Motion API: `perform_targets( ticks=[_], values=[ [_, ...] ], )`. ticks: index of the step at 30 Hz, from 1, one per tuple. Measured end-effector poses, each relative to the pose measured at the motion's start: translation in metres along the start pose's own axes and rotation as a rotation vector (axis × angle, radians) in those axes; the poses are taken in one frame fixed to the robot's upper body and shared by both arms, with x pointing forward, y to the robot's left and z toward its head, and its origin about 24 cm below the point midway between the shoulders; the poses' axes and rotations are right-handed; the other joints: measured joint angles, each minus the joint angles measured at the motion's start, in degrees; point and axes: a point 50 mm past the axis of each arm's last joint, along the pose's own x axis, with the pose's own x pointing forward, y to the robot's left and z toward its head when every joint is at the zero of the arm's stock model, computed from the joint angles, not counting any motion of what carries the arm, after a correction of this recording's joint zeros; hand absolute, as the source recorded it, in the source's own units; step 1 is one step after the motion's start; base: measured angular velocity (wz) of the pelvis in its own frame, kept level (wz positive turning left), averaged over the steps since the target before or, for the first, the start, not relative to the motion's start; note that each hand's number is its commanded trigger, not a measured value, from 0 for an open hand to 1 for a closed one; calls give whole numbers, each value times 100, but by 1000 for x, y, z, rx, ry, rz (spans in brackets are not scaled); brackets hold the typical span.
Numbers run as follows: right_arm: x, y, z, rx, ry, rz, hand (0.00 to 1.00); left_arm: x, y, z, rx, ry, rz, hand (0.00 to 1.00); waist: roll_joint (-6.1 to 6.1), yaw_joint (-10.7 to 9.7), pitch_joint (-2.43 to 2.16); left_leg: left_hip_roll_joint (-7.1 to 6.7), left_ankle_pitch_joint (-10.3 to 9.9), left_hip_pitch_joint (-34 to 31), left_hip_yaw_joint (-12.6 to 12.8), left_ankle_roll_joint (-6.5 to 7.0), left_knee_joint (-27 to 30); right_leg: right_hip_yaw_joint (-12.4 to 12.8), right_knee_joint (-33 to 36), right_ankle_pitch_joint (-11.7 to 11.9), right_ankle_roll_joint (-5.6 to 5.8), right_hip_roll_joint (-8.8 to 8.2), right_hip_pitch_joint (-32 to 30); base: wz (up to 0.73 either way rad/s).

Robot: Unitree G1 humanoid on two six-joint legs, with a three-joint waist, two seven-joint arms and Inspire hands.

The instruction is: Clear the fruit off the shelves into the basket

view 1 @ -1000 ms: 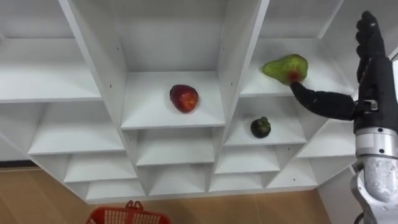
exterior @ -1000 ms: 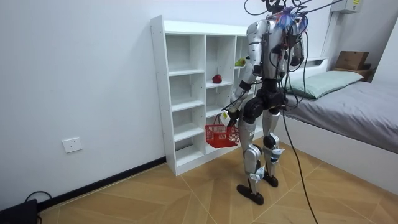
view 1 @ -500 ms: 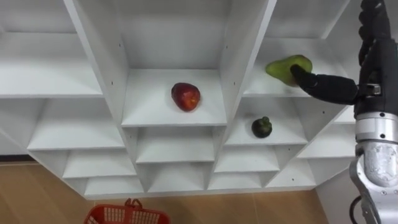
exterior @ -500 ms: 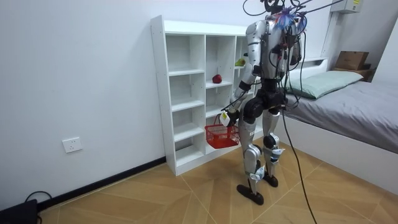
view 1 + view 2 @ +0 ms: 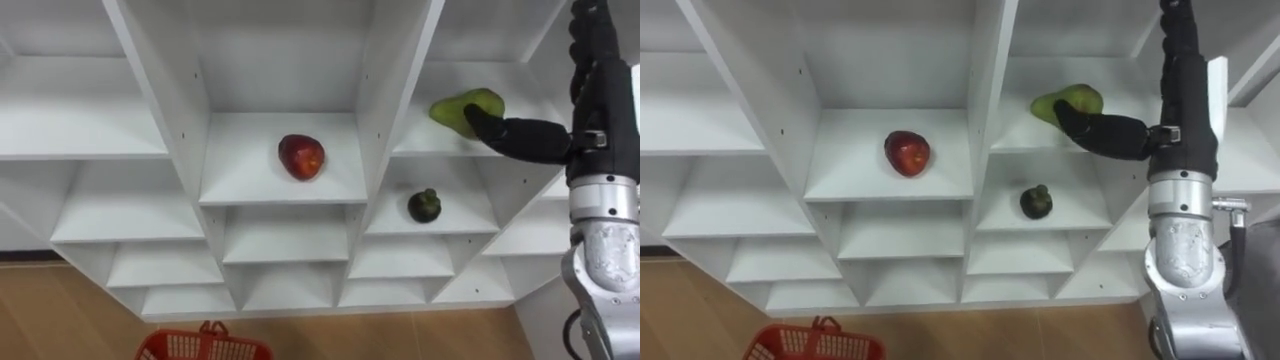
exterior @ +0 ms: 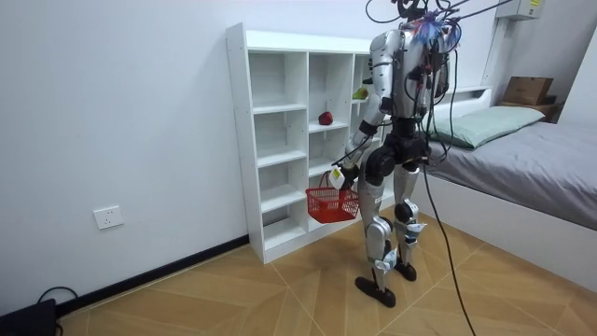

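Your right hand (image 5: 598, 105) stands open, fingers straight up, its thumb tip in front of the green fruit (image 5: 460, 103), which lies in the closet's (image 5: 388, 70) upper right compartment. The red apple (image 5: 301, 157) and dark fruit (image 5: 424, 205) lie well apart from it. Your left hand (image 6: 339, 175) grips the red basket (image 6: 328, 203).

No writing or label is legible anywhere.

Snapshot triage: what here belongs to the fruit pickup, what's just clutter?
Job: closet, red apple, green fruit at the open right hand, small dark fruit, red basket by the left hand.
Lying about: bed, pillow, cardboard box, wall socket.
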Motion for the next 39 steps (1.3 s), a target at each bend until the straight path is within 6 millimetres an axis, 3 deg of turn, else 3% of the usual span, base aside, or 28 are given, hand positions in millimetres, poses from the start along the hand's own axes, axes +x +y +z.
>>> perform_targets(
  ticks=[6,18,24,39],
  values=[
    [2,1,-6,3,28,14,0,0,0,0,-1,1,1,100,-5,12,-3,0,0,-5,0,0,13,-9,4,0,0,-4,0,0],
    [1,3,-15,-11,78,88,0,2,2,4,-3,-4,-2,100,-16,286,-2,1,0,-8,-80,0,18,-50,-4,1,-1,-5,18,1],
    [11,6,-30,-51,147,120,0,1,4,2,-5,16,6,100,-59,291,25,-2,0,-5,-150,0,39,-85,-7,1,-1,-7,55,4],
    [6,2,-53,-117,263,166,0,2,6,4,-12,27,-1,100,-76,293,18,-3,0,-118,-216,0,99,-155,1,2,-3,-22,-6,2]
  ],
)
